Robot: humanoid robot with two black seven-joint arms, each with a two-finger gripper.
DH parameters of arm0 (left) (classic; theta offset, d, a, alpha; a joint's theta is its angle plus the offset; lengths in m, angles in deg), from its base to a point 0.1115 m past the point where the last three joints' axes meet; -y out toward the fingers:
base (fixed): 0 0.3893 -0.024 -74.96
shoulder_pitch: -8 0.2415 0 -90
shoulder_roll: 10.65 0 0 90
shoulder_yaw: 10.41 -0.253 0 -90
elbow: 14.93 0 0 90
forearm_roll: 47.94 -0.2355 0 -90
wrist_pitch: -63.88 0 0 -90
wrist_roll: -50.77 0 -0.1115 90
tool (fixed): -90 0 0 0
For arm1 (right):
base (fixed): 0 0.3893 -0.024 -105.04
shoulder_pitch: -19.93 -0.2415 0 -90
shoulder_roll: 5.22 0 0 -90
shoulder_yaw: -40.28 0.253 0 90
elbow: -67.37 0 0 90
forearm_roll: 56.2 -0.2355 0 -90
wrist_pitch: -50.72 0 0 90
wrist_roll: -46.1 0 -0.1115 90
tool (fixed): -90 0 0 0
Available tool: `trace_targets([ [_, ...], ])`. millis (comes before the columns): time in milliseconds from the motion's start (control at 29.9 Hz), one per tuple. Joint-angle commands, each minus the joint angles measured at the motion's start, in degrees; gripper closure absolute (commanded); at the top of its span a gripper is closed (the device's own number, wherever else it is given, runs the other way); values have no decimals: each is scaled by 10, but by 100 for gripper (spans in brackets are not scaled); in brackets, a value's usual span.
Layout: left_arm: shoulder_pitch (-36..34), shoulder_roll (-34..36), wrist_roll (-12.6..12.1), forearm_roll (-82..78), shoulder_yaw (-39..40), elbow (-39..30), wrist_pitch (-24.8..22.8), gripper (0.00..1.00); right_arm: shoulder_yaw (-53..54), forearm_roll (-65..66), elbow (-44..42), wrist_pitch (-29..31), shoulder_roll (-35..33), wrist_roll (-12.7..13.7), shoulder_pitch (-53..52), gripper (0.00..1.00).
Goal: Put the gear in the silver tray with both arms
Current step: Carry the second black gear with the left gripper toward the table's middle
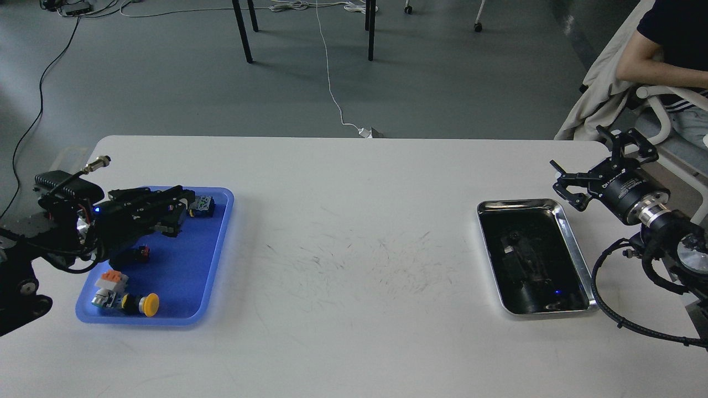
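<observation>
The silver tray [518, 203] lies at the right of the white table, and its dark bottom holds only reflections. My right gripper [581, 152] hovers just beyond the tray's far right corner, open and empty. My left gripper [187, 209] reaches low over the far part of a blue plastic tray [182, 276]. Its tips are next to a small blue-and-white part [203, 205]. The fingers are dark and I cannot tell whether they are shut. I cannot make out a gear for certain.
The blue tray also holds a small black-and-red part [142, 252], an orange-and-white block [110, 279] and a yellow push button [147, 303]. A seated person [664, 61] is at the far right. Table legs and cables are on the floor behind.
</observation>
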State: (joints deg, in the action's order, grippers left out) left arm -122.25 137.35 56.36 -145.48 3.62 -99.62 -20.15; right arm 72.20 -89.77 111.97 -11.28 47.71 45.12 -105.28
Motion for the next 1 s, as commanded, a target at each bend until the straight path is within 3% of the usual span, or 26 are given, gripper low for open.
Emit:
trace_targets([
  [0, -68, -27, -43, 16, 4, -78, -40, 95, -1, 1, -5, 0, -33, 2, -20, 1],
  [134, -90, -186, -90, 25, 2, -102, -73, 94, 2, 1, -16, 0, -57, 2, -27, 1],
  [268, -83, -365, -125, 15, -6, -51, -82, 94, 5, 1, -49, 0, -60, 2, -27, 1],
  [468, -41, -544, -125, -46, -37, 63, -79, 94, 8, 0, -58, 0, -72, 1, -18, 1],
  [568, -11, -578, -118, -70, -40, 96, -79, 94, 8, 0, -58, 0, -73, 1, -16, 1],
  [836, 15, -580, -99, -94, -49, 198, -78, 94, 9, 0, -58, 0, -73, 0, -17, 1],
  [970, 16, -580, -98, -94, -49, 207, -78, 93, 9, 0, -57, 0, -73, 0, -17, 1],
])
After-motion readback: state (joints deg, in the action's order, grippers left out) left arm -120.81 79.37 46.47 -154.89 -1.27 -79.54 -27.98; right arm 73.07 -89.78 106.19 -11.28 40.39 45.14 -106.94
